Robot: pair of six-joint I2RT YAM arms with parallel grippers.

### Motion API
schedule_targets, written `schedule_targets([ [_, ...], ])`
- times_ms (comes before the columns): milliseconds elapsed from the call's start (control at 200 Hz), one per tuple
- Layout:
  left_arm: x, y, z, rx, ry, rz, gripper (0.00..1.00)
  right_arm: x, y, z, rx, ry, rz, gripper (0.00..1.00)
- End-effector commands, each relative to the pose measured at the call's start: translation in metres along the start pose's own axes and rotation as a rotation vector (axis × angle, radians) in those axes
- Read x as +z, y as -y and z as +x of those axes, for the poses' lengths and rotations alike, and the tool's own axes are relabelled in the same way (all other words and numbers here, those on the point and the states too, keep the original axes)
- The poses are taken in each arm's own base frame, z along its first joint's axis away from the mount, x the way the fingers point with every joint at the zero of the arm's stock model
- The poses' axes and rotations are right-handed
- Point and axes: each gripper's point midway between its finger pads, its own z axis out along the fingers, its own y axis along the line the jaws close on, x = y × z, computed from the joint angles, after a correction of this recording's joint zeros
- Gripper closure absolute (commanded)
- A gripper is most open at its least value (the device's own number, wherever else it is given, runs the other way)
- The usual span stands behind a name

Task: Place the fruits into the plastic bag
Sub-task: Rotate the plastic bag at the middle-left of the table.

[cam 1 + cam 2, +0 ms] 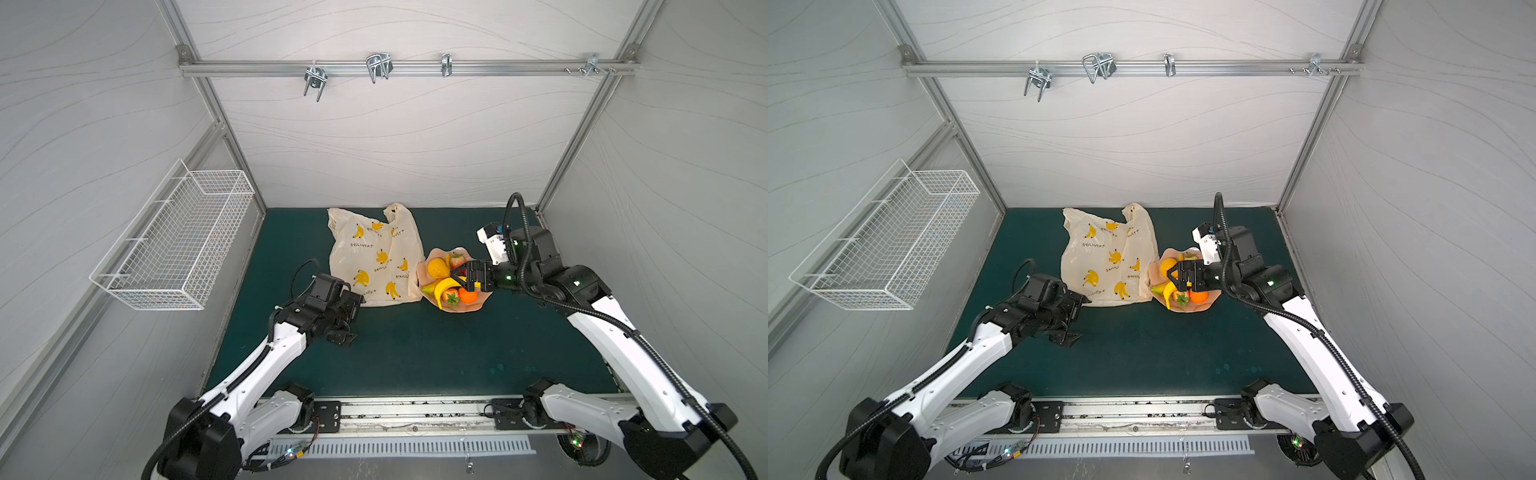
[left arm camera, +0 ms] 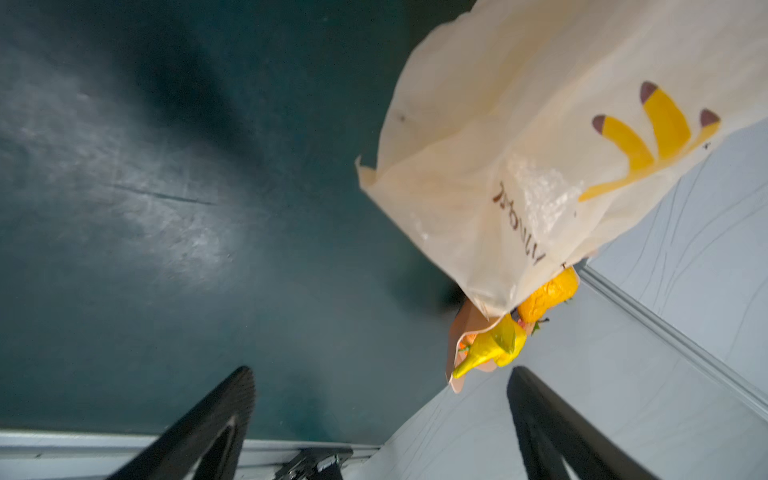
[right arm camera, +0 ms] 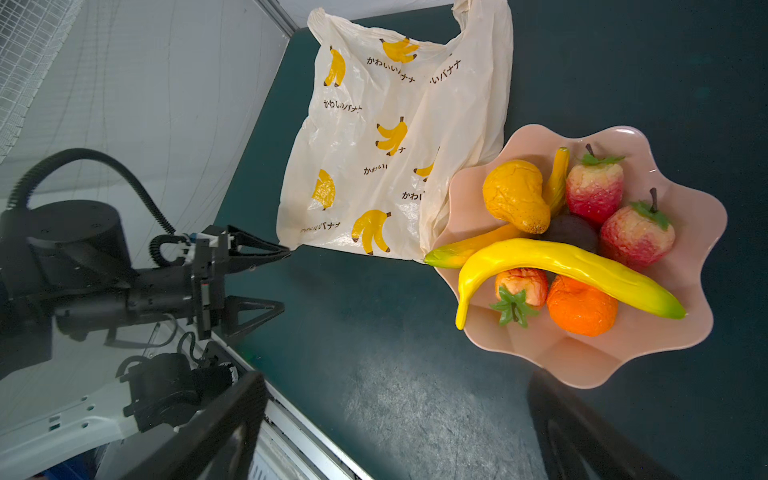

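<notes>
**Fruits heaped in dish, bag flat beside it, both grippers wide and empty**

Fruits: all lie in the wavy-edged pink dish (image 3: 582, 357). A long banana (image 3: 569, 266) rests across the top of the heap. On one side of it sit an orange (image 3: 582, 305) and one of three strawberries (image 3: 636, 237). On the other side are a lemon-like fruit (image 3: 515, 195), a dark brown round piece (image 3: 573, 232) and the remaining two strawberries. A slimmer banana (image 3: 469, 249) pokes over the rim toward the bag, partly covered by the lemon-like fruit.

Plastic bag (image 1: 374, 257): lies flat on the green table (image 1: 415, 353), printed face up, loop handles toward the back wall. Its right edge meets the dish, and in the right wrist view the dish rim overlaps it.

Right gripper (image 1: 457, 275): hovers above the heap in the dish, jaws spread wide, nothing between them. Contact with any fruit cannot be confirmed in either top view.

Left gripper (image 1: 356, 318): low over the table, just beside the bag's near left corner, jaws wide and empty. The left wrist view shows bare table between its fingers (image 2: 232, 399). Whether a fingertip touches the bag cannot be told.

Surroundings: a white wire basket (image 1: 174, 241) hangs on the left wall, well apart from the bag. Metal hooks (image 1: 378, 66) hang from the rail on the back wall
</notes>
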Motion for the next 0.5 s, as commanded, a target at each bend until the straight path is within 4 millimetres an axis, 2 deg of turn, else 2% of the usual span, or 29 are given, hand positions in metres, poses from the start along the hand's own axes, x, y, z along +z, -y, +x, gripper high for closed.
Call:
schedule_targets([
  [0,0.008,0.039,-0.006,-0.069,0.081,0.084,0.03,-0.006,-0.013,0.010,-0.007,-0.033,-0.068,0.01],
  [85,0.019,0.047,-0.012,-0.085,0.114,0.098,0.05,-0.002,-0.017,0.012,0.007,-0.038,-0.099,0.01],
  [215,0.023,0.065,-0.017,-0.044,0.161,0.114,0.16,0.002,-0.023,0.013,0.024,-0.041,-0.144,0.01],
  [315,0.033,0.061,-0.026,-0.009,0.196,0.069,0.32,0.004,-0.021,0.014,0.019,-0.036,-0.142,0.01],
  [495,0.035,0.044,-0.055,0.077,0.250,-0.005,0.74,0.005,-0.023,0.012,-0.003,-0.036,-0.152,0.01],
])
